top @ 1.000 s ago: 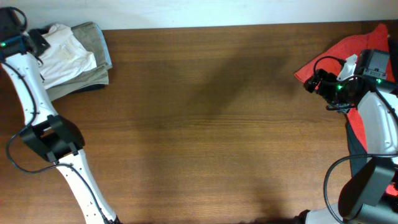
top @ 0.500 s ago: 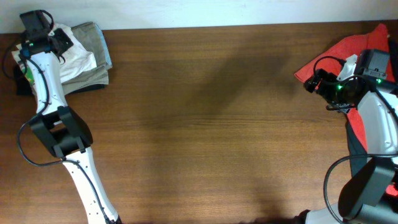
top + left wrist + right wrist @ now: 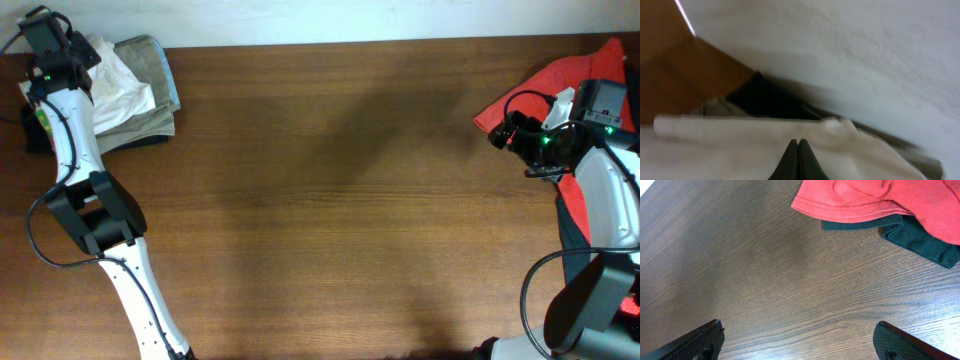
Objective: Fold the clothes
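Left wrist view: left tool (image 3: 798, 151) pressed together by white shirt (image 3: 740, 131) (right tool (image 3: 797, 332) spread above table (image 3: 755, 270)).

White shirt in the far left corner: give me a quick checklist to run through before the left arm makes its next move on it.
1. Left fingers shut: ok.
2. White shirt actually pinched between them: cannot tell; the fabric sits right at the tips.
3. Shirt free of other clothes: not ok, it lies on the khaki garment and could drag it along.
4. Bare table to spread the shirt on: ok.
5. Right fingers open and off the red garment: ok.
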### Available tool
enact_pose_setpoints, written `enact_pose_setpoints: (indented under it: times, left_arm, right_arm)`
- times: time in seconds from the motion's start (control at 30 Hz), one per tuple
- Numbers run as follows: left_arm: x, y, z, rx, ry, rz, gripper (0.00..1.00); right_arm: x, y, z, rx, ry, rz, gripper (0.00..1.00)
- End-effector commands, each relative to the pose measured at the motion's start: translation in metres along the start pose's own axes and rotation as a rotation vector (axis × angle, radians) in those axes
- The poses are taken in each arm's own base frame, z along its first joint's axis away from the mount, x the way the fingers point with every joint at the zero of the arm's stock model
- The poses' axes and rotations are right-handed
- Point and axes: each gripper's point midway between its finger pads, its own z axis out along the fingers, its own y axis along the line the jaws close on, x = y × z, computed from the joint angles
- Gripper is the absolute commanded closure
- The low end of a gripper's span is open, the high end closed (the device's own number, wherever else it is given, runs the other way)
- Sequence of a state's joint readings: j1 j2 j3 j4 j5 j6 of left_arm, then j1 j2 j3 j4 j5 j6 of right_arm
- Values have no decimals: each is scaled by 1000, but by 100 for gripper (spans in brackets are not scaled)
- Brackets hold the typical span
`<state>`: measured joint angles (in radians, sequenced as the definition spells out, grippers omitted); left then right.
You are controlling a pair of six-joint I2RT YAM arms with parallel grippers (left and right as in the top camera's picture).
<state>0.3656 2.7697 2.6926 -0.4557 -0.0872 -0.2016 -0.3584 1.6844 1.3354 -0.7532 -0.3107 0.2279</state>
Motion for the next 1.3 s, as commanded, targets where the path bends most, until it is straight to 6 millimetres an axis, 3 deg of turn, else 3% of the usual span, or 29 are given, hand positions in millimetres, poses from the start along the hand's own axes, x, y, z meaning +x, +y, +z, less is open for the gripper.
enact_pose_setpoints:
  times: [0.0,0.07,0.13,0.27,0.37,0.43,0.5,0.57,0.67,0.77,0.9,1.03,1.1,1.27]
  left_arm:
    - [52,15,35,-30,60,80,99]
    - [62,18,41,-34,70,87,99]
    - [53,22,42,-51,33,83,98]
    - [-22,21,13,-55,-129,61,96]
    - [-82,29,-28,-125,-244,38,99]
    - [-110,27,-52,-126,-285,31,99]
    - [-119,26,-68,-122,-272,33,99]
    - [-110,14,-79,-62,-188,52,99]
    - [-60,-26,-102,161,84,76,99]
    - [-18,-39,-110,221,253,74,99]
    - [37,-43,-88,211,383,83,99]
    - [66,-36,-61,178,413,87,99]
    - [80,-23,-46,115,422,97,99]
    - [79,-7,-23,35,355,110,99]
  right_arm:
    - [-9,4,-8,-1,-31,-12,1]
    - [-9,4,-8,-1,-31,-12,1]
    - [-9,4,-8,-1,-31,-12,1]
    - [-9,4,-8,-1,-31,-12,1]
    - [-9,4,-8,-1,-31,-12,1]
    - [-9,4,-8,-1,-31,-12,1]
    - [-9,4,-8,-1,-31,-12,1]
    - [-9,4,-8,-1,-31,-12,1]
    - [-9,4,-8,-1,-31,-12,1]
    - [-9,4,-8,-1,-31,-12,1]
    - [-9,4,-8,-1,-31,-12,1]
    - [-9,4,-8,-1,-31,-12,1]
    - [-9,4,-8,-1,-31,-12,1]
    - [-9,4,-8,-1,-31,-12,1]
